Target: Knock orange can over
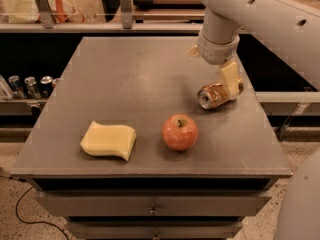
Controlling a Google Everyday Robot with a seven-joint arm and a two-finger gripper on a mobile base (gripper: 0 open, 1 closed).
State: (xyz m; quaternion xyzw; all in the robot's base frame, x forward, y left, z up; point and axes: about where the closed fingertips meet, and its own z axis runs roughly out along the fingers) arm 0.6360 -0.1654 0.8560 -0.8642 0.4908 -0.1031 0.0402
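1. Starting at the gripper (227, 86): low over the right of the bench (125, 74), pressed across the orange can (211, 96); open or clamped, cannot tell.
2. Seems toppled already, lying sideways beyond the apple (180, 132).
3. Probably only withdrawing left.

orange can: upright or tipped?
Tipped. The small orange-gold aluminium can lies on its side, silver top showing; pincer directly over it.

A thick, tube-shaped robot arm (260, 14) in smooth grey-white plastic has small dark round holes dotted along it. It narrows to a rounded wrist collar (216, 46). Just below the collar is the gripper (229, 81), pale yellow and flat-sided, low over the table (125, 69). Well below the gripper curves another grey-white body panel (300, 204).
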